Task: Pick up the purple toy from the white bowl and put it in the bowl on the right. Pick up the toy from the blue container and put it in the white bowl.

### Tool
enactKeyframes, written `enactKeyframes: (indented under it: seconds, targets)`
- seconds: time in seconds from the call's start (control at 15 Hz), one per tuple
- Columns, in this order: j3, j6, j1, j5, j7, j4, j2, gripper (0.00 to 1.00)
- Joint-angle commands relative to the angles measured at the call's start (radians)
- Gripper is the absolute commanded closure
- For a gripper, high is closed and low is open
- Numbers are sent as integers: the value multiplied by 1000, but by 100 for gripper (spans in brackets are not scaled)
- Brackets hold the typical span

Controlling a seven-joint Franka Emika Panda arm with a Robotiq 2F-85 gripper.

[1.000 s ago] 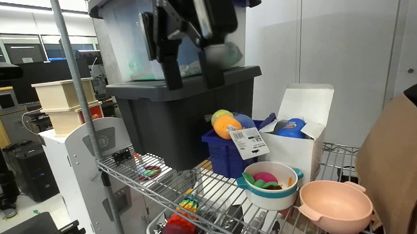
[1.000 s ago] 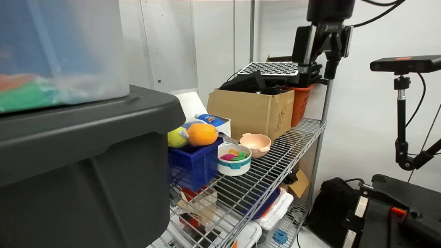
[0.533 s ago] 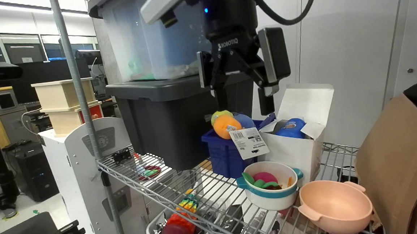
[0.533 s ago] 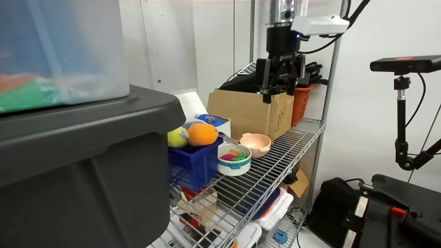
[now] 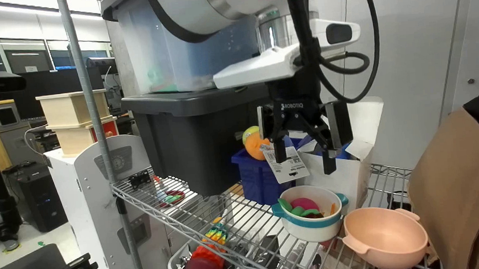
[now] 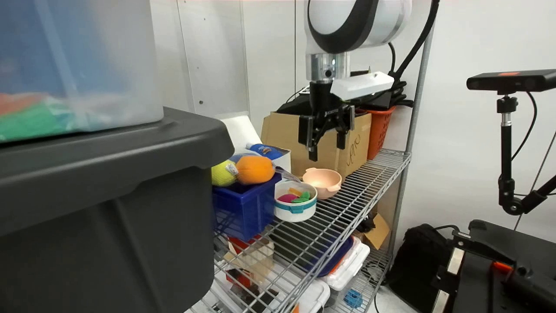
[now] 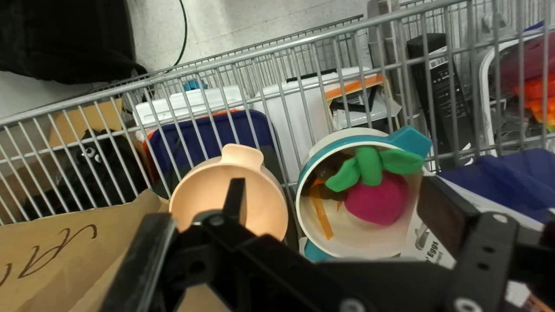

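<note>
The purple toy [image 5: 303, 204], magenta with green leaves [image 7: 370, 167], lies in the white bowl [image 5: 310, 231] with the teal band. It also shows in the other views [image 6: 286, 198] [image 7: 377, 201]. My gripper [image 5: 305, 163] is open and empty above the white bowl. In the wrist view its fingers [image 7: 340, 199] appear on either side of the toy, one over the peach bowl. The peach bowl [image 5: 389, 235] is empty beside the white bowl. The blue container [image 5: 259, 185] holds an orange toy [image 6: 255, 170] and a yellow-green toy [image 6: 223, 174].
A white tag [image 5: 281, 169] hangs from the blue container. An open white box [image 5: 334, 182] stands behind the white bowl. A cardboard box [image 6: 304, 132] stands beyond the peach bowl. A large dark bin [image 6: 108, 243] is beside the blue container. All stand on a wire shelf [image 6: 339, 230].
My gripper has come down and across toward the white bowl, staying open. The toys, bowls and containers have not moved.
</note>
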Motion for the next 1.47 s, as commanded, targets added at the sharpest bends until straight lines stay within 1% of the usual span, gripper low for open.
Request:
enactKeyframes:
  seconds: [0.0,0.13,0.47,1.07,1.4]
  targets:
    - [-41,60,22,-8,1,98,113,0]
    - [-52,64,24,2,6,140,158,0]
    - [-54,116,33,20,23,196,234,0]
    - [-15,125,59,68,8,190,275,0]
    - [-13,121,62,90,3,211,306,0]
